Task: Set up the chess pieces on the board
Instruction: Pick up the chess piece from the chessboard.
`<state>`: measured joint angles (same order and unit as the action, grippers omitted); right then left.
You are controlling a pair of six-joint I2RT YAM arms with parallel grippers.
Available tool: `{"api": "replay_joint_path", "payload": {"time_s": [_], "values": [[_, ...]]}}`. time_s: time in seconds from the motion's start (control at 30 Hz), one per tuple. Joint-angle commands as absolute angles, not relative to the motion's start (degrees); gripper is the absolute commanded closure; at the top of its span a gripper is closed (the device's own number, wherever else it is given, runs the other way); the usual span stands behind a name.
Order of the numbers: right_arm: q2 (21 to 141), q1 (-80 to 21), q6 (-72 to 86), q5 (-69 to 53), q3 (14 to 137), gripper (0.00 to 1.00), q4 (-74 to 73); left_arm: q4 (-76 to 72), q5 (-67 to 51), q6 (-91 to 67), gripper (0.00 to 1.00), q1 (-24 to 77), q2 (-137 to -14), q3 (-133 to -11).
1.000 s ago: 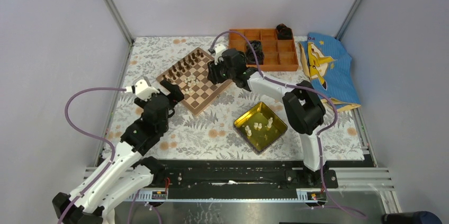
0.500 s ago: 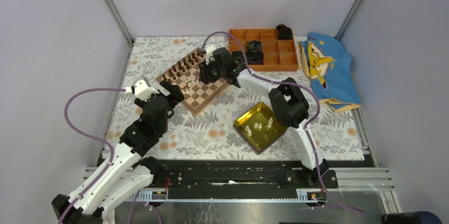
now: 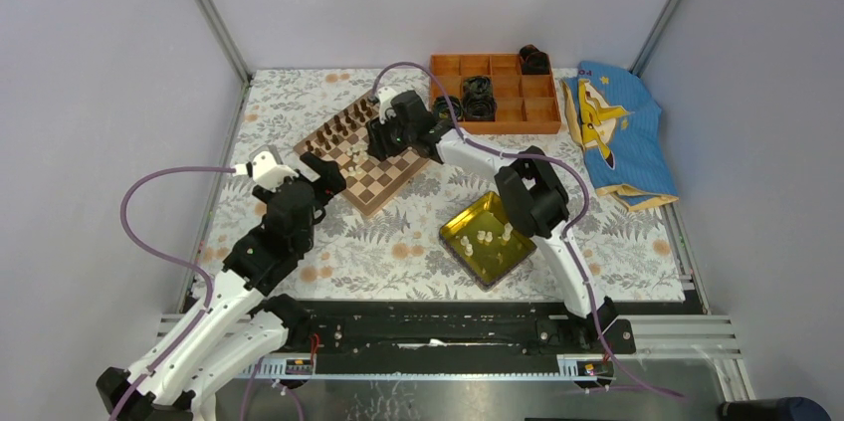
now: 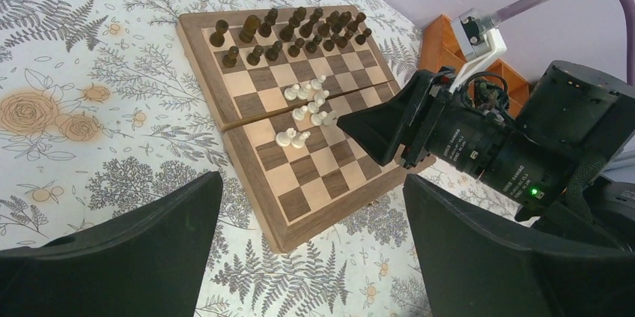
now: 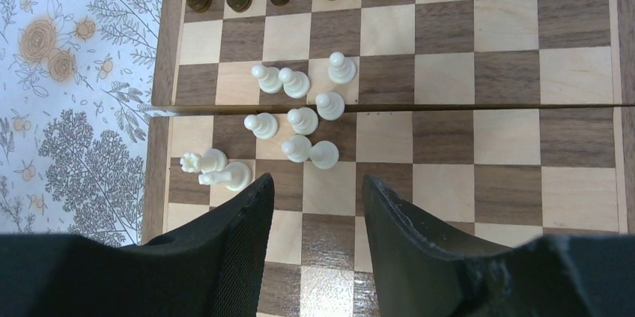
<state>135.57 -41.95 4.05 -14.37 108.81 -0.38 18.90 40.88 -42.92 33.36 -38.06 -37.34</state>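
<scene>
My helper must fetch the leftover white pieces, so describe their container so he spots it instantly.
From the wooden chessboard on the floral table, look nearer and right. There sits a glossy yellow square tray holding a few cream pieces; unlike the orange box farther back, it has no dividers.

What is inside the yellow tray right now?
A few cream-white chess pieces lie in the yellow tray; the right arm overhangs its far right edge, hiding anything there.

Lab cell: grey panels (image 3: 100, 63), aluminium frame (image 3: 209, 13)
</scene>
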Motion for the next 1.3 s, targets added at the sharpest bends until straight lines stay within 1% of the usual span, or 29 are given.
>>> {"api": "replay_joint_path", "payload": {"time_s": [0.0, 0.47, 1.27], "values": [[137.1, -42.6, 3.3, -15.8, 113.9, 0.47, -2.3, 18.9, 40.7, -43.6, 0.01, 33.7, -37.4, -36.5], [139.8, -42.7, 3.4, -15.2, 117.5, 0.53, -3.4, 19.7, 40.6, -43.9, 0.01, 33.7, -36.0, -36.3], [143.8, -42.7, 3.4, -16.1, 123.0, 0.59, -5.5, 19.5, 40.8, -44.5, 0.01, 33.7, -35.9, -35.6]]}}
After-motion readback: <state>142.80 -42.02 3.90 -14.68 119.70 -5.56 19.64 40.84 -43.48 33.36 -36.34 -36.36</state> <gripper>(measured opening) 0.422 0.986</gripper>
